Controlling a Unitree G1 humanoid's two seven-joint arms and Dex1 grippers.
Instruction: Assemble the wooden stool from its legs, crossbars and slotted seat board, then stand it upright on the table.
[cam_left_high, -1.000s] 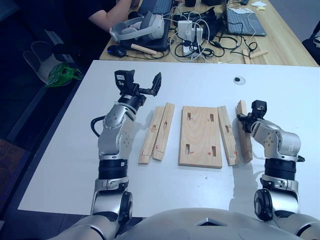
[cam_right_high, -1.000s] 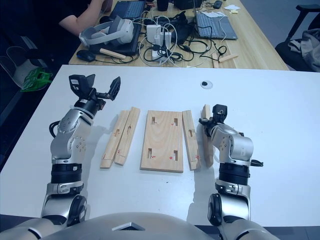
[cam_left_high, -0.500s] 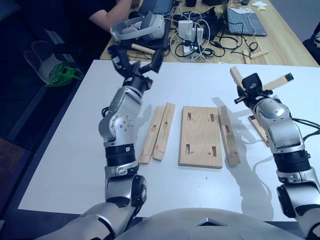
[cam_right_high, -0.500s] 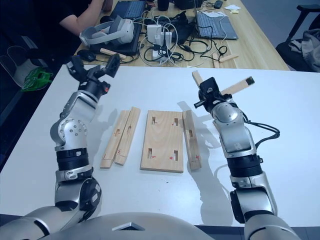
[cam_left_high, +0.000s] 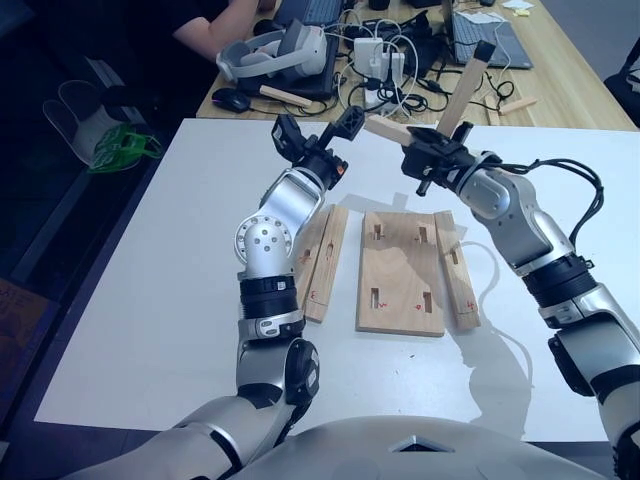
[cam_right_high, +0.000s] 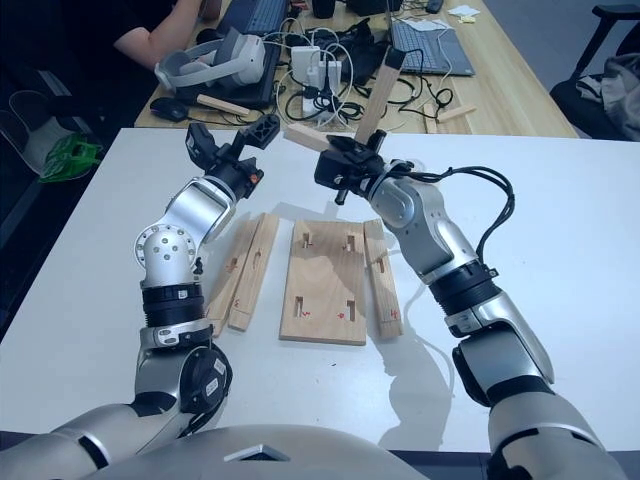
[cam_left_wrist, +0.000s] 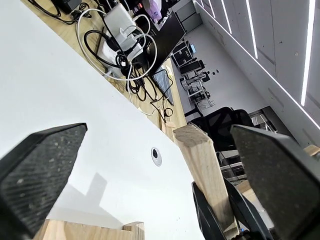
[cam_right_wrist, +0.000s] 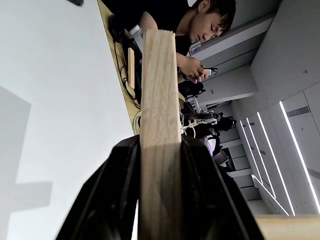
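Right fingers (cam_right_wrist: 117, 200) clamp a raised leg piece (cam_left_high: 463, 88); left fingers (cam_left_wrist: 42, 170) gape wide.
Seat board (cam_left_high: 401, 272) lies flat on the worktop (cam_left_high: 150, 300) nearby; above its far edge, the piece's short end points left at the left fingers, just beside them.

The left arm is standing raised over the far middle, its left gripper (cam_left_high: 318, 127) gaping wide. The right arm is angling leftward, its right gripper (cam_left_high: 432, 152) clamping a wooden piece (cam_left_high: 462, 92) and hovering just beside the left one.
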